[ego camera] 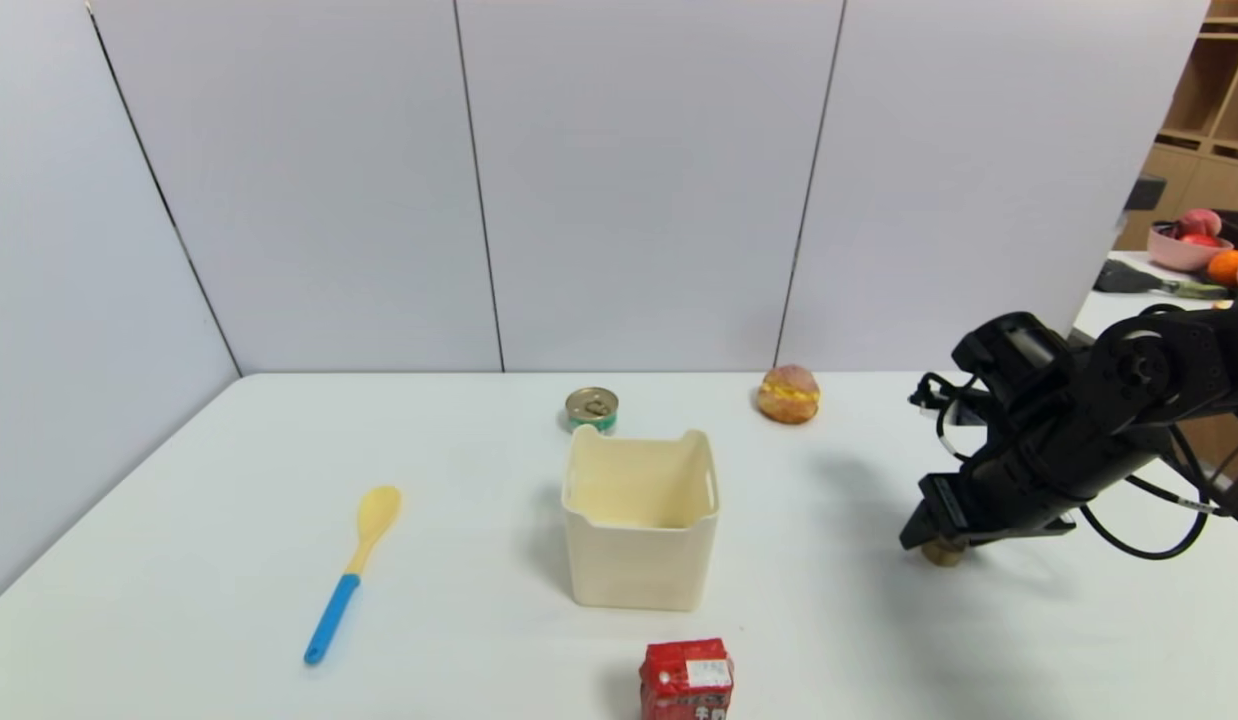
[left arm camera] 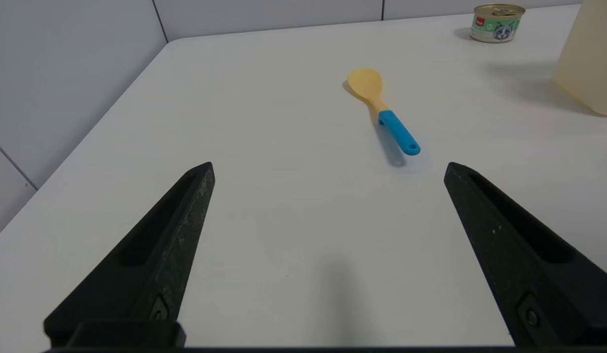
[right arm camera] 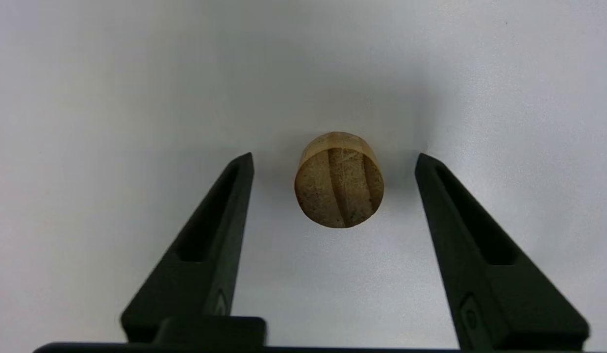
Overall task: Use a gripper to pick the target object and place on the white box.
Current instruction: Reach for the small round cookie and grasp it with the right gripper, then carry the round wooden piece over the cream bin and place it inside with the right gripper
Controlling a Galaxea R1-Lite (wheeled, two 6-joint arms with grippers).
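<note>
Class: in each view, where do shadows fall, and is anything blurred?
Head view: the white box throws a soft shadow to its left. Left wrist view: the spoon casts a faint shadow beside its blue handle. Right wrist view: a diffuse shadow surrounds the wooden cylinder; the right claw fingers look slightly smeared.

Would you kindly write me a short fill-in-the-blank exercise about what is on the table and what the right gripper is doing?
1. The right gripper is lowered over the wooden cylinder, which sits ____ its two fingers, untouched.
2. The yellow spoon has a ____ handle.
3. The white box stands between the red carton and the green ____ behind it.
4. The left gripper hangs open over the ____, holding nothing.

Missing words: between; blue; tin can; table
</note>
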